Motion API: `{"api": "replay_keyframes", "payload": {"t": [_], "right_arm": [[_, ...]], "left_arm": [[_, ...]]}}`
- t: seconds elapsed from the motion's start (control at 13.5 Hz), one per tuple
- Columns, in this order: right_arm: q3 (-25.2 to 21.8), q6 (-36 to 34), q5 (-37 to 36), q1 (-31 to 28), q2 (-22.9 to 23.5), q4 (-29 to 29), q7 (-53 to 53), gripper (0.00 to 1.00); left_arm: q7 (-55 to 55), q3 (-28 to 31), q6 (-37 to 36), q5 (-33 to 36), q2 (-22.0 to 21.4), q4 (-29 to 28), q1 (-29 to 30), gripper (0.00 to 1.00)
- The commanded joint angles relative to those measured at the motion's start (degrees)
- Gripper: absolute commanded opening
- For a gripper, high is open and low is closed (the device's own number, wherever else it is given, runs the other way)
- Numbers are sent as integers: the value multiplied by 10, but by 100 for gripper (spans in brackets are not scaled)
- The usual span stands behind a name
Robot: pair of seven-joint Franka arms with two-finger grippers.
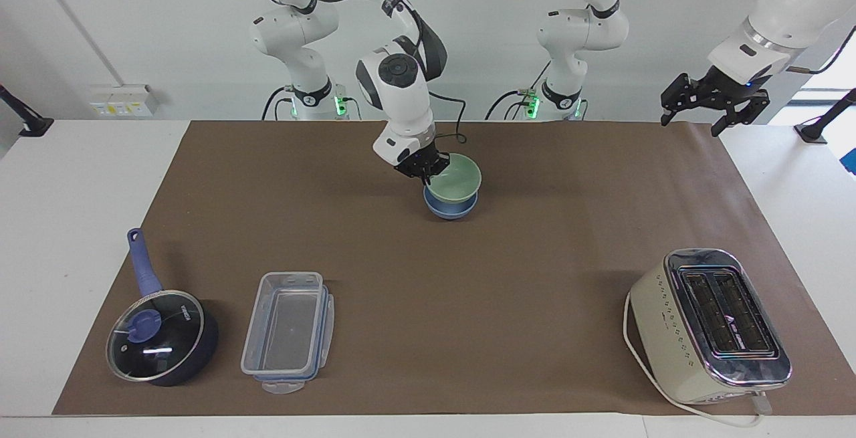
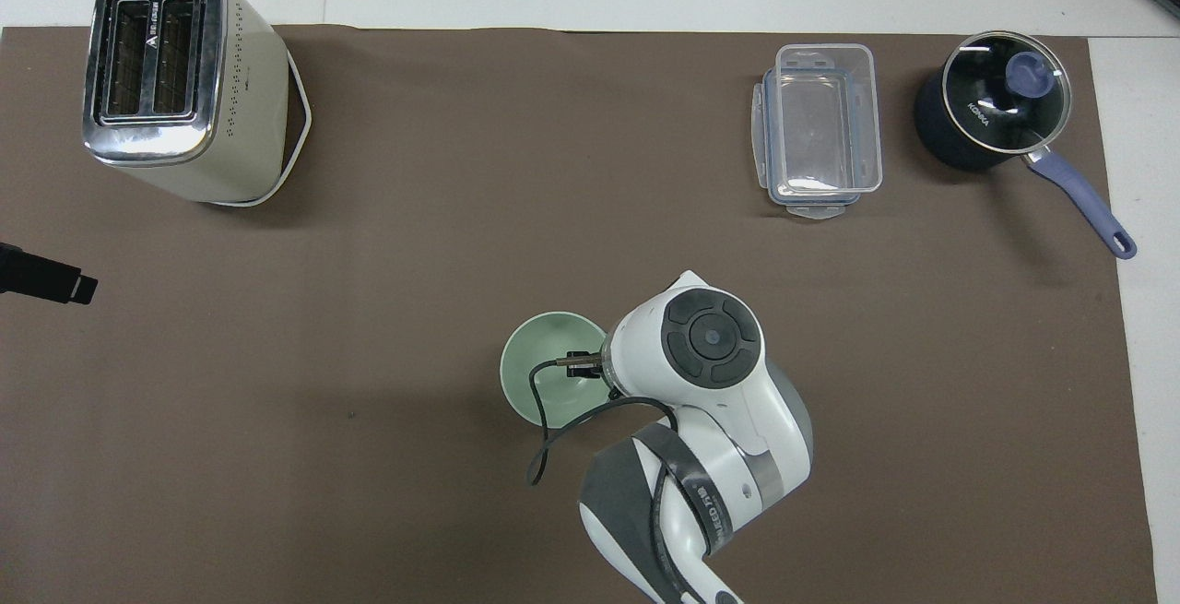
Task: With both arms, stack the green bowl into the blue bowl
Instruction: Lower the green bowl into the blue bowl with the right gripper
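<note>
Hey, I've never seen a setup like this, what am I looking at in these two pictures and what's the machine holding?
These are two white robot arms at a table covered by a brown mat. One picture faces the robots from across the table; the other looks down from above their end.

The right gripper is shut on the rim of the green bowl, which it is lowering into the blue bowl, near the robots at the middle of the mat. From above, the green bowl hides the blue one.

The left gripper waits open in the air over the table's edge at its own end.

Farther from the robots stand a toaster, a clear plastic container and a glass-lidded saucepan.
</note>
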Motion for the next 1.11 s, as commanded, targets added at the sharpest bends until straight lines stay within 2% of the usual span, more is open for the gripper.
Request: {"api": "replay_keyframes", "payload": {"t": [0.0,1.04], "right_arm": [[-1,14,15,6,2,-13,-16,0],[-2,39,15,0,14,-21,-42,0]], "left_arm": [[2,-2,-2,12,-12,-11,0,100],[1,-3,0,9,-12,-11,0,100]]}}
